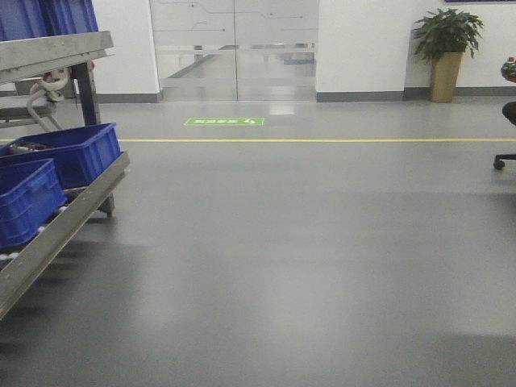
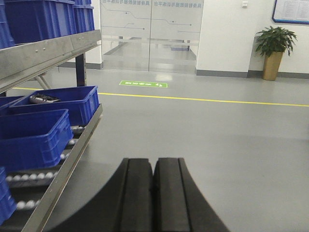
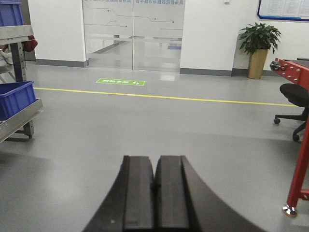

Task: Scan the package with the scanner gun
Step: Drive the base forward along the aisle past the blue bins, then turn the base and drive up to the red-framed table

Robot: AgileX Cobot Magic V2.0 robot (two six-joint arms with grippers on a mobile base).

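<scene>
Both jaws pressed together; rack (image 2: pixel 77 150) borders wide floor (image 2: pixel 217 145).

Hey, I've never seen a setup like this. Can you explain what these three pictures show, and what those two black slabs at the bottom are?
This is a robot on a mobile base with two arms. One picture looks forward from its body. The other two come from cameras on its wrists. The black slabs are each hand's two fingers: the left hand and the right hand are both closed, with nothing between them. Ahead is grey floor with a yellow line, glass doors and a potted plant. On the left, a roller rack carries blue crates. One holds something dark that I cannot identify. No scanner or package shows.
</scene>
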